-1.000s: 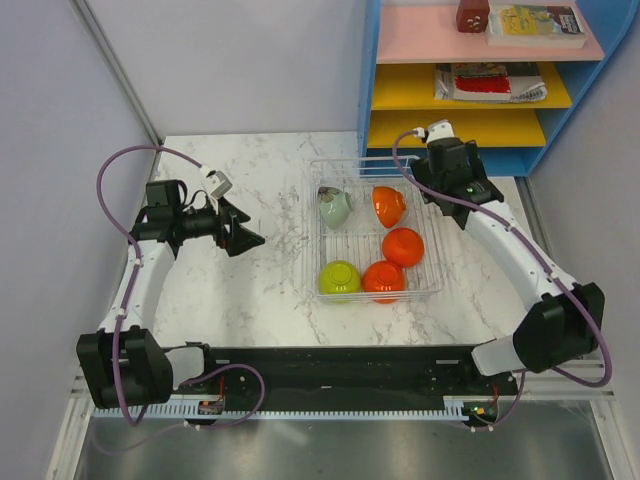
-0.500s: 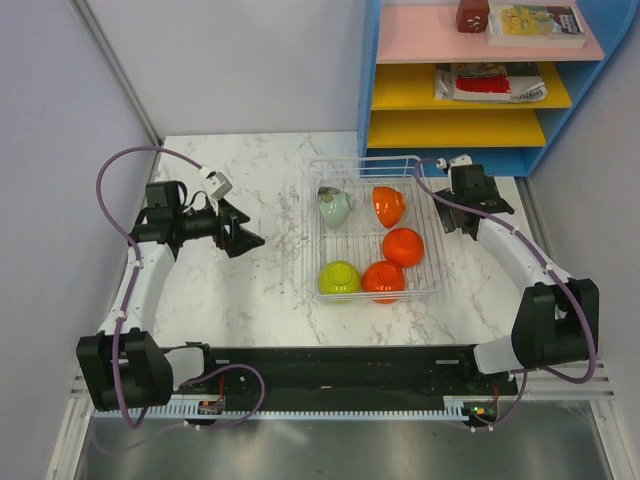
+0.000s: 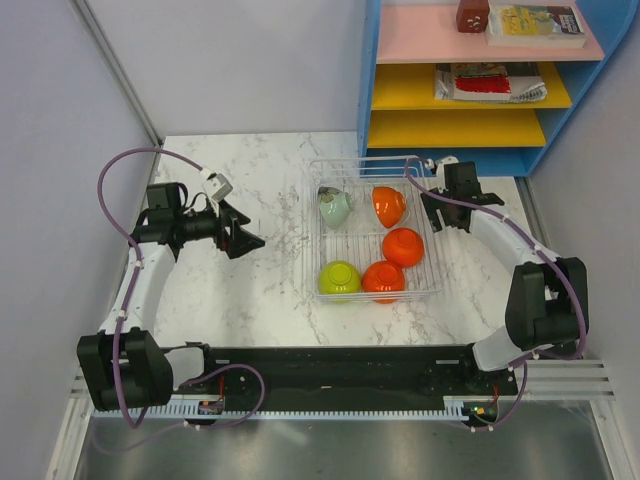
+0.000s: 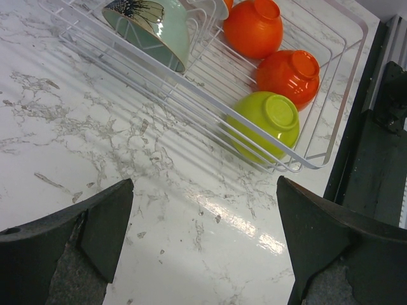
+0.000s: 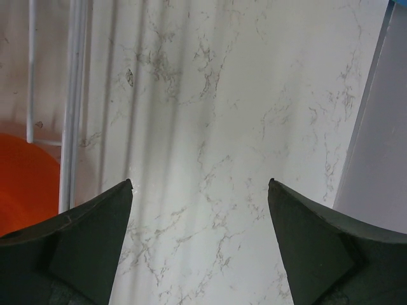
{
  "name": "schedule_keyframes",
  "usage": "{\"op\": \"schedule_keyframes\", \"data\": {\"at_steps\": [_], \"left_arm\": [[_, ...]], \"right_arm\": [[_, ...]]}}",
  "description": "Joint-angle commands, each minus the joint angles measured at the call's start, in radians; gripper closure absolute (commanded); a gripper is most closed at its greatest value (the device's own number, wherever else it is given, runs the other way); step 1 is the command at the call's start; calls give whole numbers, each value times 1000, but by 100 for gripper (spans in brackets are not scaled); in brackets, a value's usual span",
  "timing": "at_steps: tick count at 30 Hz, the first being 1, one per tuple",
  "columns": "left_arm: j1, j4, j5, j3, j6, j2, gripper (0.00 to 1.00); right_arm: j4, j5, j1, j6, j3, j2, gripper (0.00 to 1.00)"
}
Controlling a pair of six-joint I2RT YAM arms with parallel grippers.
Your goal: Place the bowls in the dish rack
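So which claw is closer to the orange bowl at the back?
Right. The right gripper hangs just outside the rack by that orange bowl; the left gripper is well left of it.

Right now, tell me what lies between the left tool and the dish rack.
Only bare marble tabletop lies between the open left tool and the dish rack. Both the top external and left wrist views show it.
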Motion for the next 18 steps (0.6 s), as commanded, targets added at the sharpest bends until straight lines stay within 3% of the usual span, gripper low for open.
{"op": "schedule_keyframes", "data": {"at_steps": [1, 18], "left_arm": [[6, 35, 8, -1, 33, 3, 0], [6, 35, 14, -6, 34, -5, 0]], "right_arm": [[20, -75, 61, 61, 31, 18, 6], [40, 23, 216, 97, 57, 76, 6]]}}
